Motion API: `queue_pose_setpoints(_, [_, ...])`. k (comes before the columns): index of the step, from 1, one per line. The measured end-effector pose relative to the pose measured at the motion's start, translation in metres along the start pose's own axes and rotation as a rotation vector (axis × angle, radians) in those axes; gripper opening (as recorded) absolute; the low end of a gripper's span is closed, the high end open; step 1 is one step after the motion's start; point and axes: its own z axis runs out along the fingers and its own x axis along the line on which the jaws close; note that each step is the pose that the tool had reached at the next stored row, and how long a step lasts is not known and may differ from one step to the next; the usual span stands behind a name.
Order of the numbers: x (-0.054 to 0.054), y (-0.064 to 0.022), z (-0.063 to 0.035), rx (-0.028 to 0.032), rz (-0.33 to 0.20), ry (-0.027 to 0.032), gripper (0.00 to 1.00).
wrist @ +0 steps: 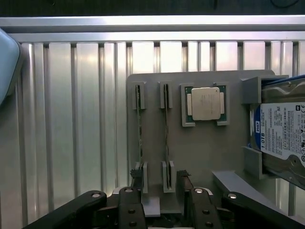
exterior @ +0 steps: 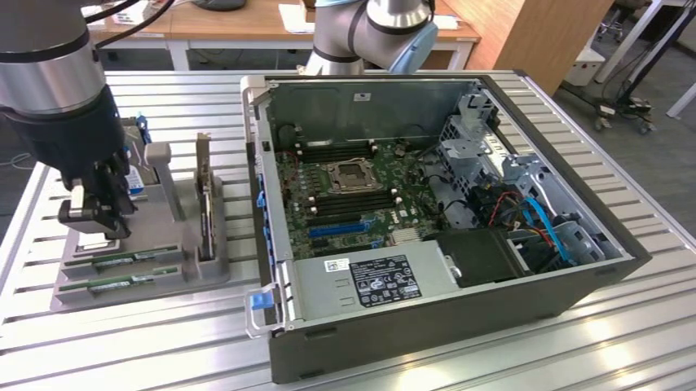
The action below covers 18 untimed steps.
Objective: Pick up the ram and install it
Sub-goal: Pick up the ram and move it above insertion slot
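Two ram sticks, thin green boards with pale labels, stand on edge in the slots of a grey holder (exterior: 163, 281): one ram stick (exterior: 122, 262) behind the other ram stick (exterior: 117, 283). From the wrist they appear edge-on as one thin line (wrist: 139, 131) and a second thin line (wrist: 166, 131). My gripper (exterior: 100, 226) hangs open above the ram sticks' side of the holder and holds nothing. In the wrist view my gripper (wrist: 159, 183) has its black fingertips (wrist: 183, 179) either side of the second stick's end. The open computer case (exterior: 435, 318) holds the motherboard (exterior: 348, 191) with long black slots.
A tall dark expansion card (exterior: 204, 195) stands upright in the holder, close to the gripper. A CPU (wrist: 206, 103) and a hard drive (wrist: 281, 133) also rest in the holder. All of it stands on a slatted aluminium table (exterior: 130, 358). The arm's base (exterior: 370, 32) rises behind the case.
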Motion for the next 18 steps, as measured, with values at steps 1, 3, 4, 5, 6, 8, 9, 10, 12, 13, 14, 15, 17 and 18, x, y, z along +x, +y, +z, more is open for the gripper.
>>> queue_pose_setpoints(1, [0.0, -0.0001, 0.0017, -0.0001, 0.0, 0.0001, 0.42])
queue_pose_setpoints(3, [0.0, -0.0001, 0.0051, 0.0, 0.0, 0.0, 0.42])
queue_pose_setpoints(4, [0.0, -0.0001, 0.0069, -0.0001, 0.0, 0.0001, 0.42])
queue_pose_setpoints(5, [0.0, -0.0002, 0.0085, 0.0, 0.0, 0.0, 0.42])
queue_pose_setpoints(6, [0.0, -0.0002, 0.0101, 0.0, 0.0, 0.0, 0.42])
queue_pose_setpoints(8, [0.0, -0.0003, 0.0131, -0.0001, 0.0, 0.0, 0.42])
queue_pose_setpoints(9, [0.0, -0.0003, 0.0144, -0.0001, 0.0, 0.0, 0.42])
queue_pose_setpoints(10, [0.0, -0.0003, 0.0157, 0.0, 0.0, 0.0, 0.42])
queue_pose_setpoints(12, [0.0, -0.0004, 0.0184, -0.0001, 0.0, 0.0, 0.42])
queue_pose_setpoints(13, [0.0, -0.0004, 0.0196, -0.0001, 0.0, 0.0, 0.42])
queue_pose_setpoints(14, [0.0, -0.0004, 0.0202, -0.0002, 0.0, 0.0, 0.42])
queue_pose_setpoints(15, [0.0, -0.0004, 0.0201, -0.0003, 0.0, 0.0001, 0.42])
queue_pose_setpoints(17, [0.0, -0.0004, 0.0202, -0.0003, 0.0, 0.0002, 0.42])
queue_pose_setpoints(18, [0.0, -0.0004, 0.0202, -0.0002, 0.0, 0.0001, 0.42])
